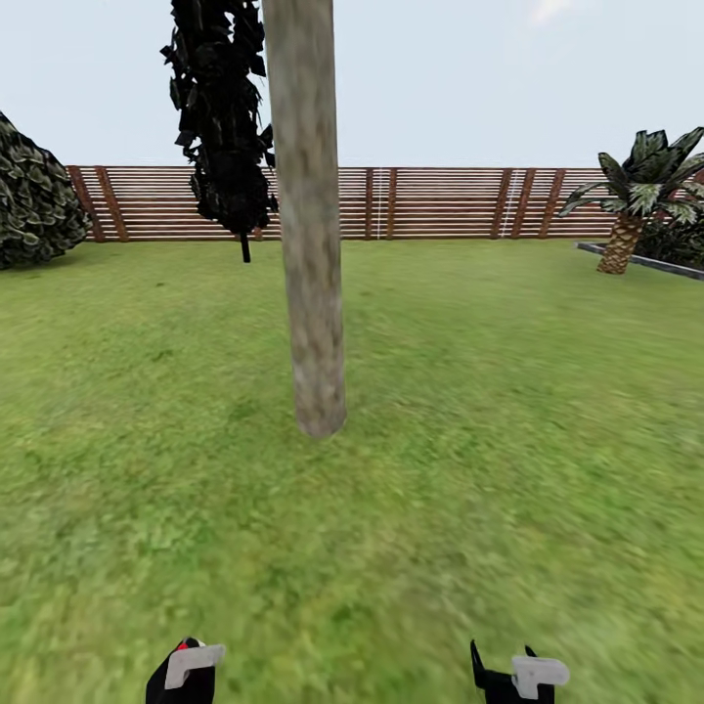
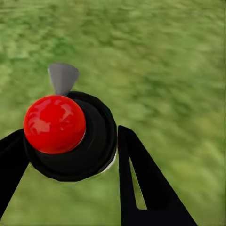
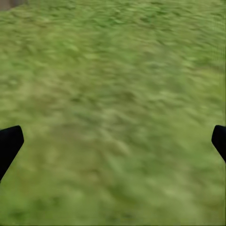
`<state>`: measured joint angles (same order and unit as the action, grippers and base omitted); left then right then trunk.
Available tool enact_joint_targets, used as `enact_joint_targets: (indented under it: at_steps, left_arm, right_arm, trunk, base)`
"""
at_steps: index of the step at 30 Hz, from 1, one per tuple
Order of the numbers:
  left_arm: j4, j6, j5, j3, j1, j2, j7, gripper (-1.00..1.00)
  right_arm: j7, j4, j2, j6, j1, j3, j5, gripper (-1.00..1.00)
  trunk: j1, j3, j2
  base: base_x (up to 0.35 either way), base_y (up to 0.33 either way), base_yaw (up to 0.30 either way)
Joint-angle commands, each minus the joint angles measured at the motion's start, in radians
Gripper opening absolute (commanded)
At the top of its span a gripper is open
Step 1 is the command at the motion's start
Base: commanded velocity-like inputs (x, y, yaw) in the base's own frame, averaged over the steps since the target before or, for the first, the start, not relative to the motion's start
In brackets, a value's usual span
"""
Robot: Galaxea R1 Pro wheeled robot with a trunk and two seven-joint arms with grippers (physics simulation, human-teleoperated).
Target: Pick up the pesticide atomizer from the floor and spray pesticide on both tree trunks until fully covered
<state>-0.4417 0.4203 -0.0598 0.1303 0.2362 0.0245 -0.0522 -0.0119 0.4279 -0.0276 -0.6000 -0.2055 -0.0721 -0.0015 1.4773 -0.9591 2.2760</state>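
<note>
Lawn (image 1: 508, 411) is stretching to the fence (image 1: 440, 202). 1 pale tree trunk (image 1: 308, 215) is standing ahead, crown cut off. Left gripper (image 2: 70, 150) is clamping the red-capped atomizer (image 2: 55, 124), body hidden. Right gripper (image 3: 113, 141) is gaping wide, fingertips (image 3: 9, 143) barely showing.

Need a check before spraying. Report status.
Left gripper shut on atomizer. Right gripper open, over grass. Tree trunk dead ahead on lawn, path unobstructed.

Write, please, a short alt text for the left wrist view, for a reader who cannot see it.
The left tool is shut on the pesticide atomizer, a black body with a glossy red cap and a grey nozzle. Blurred green lawn lies behind.
</note>
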Motion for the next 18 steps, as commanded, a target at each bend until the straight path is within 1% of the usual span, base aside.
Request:
enact_joint_targets:
  at_steps: [1, 12, 15, 18]
  left_arm:
    - [0.0, 0.0, 0.0, 0.0, 0.0, 0.0, 0.0, -1.0]
    - [0.0, 0.0, 0.0, -0.001, 0.0, 0.0, 0.0, -1.0]
    - [0.0, 0.0, 0.0, -0.001, 0.0, 0.0, 0.0, -1.0]
    - [0.0, 0.0, 0.0, -0.001, 0.0, 0.0, 0.0, -1.0]
  right_arm:
    - [0.0, 0.0, 0.0, 0.0, 0.0, 0.0, 0.0, 1.0]
    - [-0.002, 0.0, 0.0, 0.0, 0.0, 0.0, 0.0, 1.0]
    - [-0.002, 0.0, 0.0, 0.0, 0.0, 0.0, 0.0, 1.0]
    - [-0.001, 0.001, 0.0, 0.0, 0.0, 0.0, 0.0, 1.0]
  trunk:
    - [0.0, 0.0, 0.0]
    - [0.0, 0.0, 0.0]
    - [0.0, 0.0, 0.0]
    - [0.0, 0.0, 0.0]
  base:
    - [0.339, 0.0, 0.0]
    - [0.339, 0.0, 0.006]
    - [0.339, 0.0, 0.171]
    - [0.339, 0.0, 0.247]
